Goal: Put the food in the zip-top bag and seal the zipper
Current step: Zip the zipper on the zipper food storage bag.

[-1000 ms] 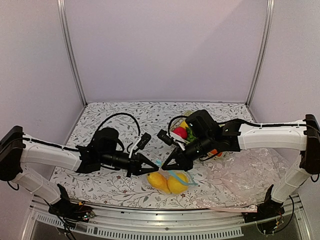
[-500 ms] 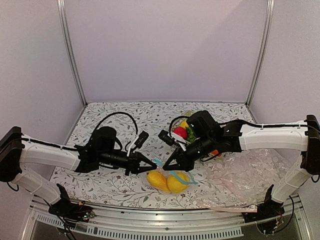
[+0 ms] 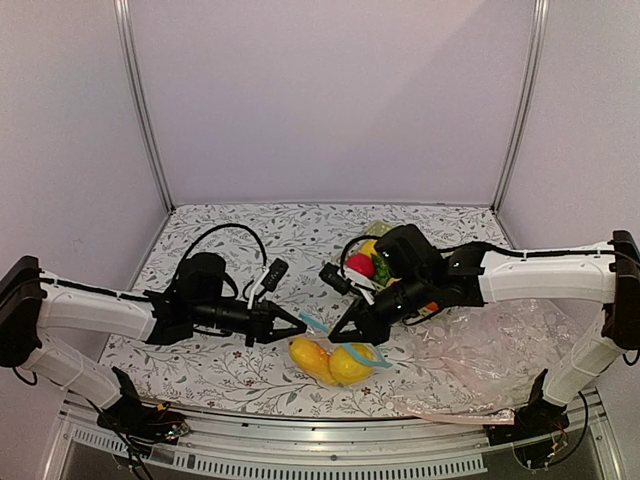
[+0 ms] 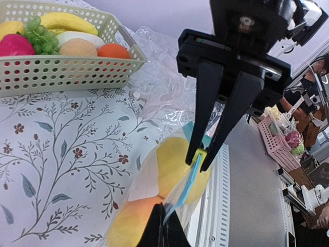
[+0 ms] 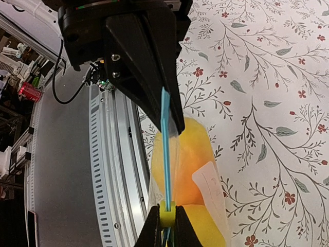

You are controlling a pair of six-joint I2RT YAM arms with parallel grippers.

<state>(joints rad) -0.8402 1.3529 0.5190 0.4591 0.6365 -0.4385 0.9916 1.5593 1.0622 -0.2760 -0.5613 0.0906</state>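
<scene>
Backing away, my left end effector (image 3: pixel 300 326) is pinching the zipper (image 5: pixel 165 139), my right end effector (image 3: pixel 336 337) its slider (image 5: pixel 165 214). Food (image 3: pixel 345 365) is lying in the zip-top bag (image 5: pixel 209 181); sealing is coming next.

Back wall (image 3: pixel 330 100): plain pale lilac panel, softly and evenly lit.
Side walls (image 3: pixel 60 150): the same lilac.
Posts (image 3: pixel 140 100): slim aluminium uprights at the back corners.
Counter (image 3: pixel 300 225): white cloth with grey leafy sprigs and small red flowers.
Front rail (image 3: pixel 300 440): ribbed silver metal along the near edge.
</scene>
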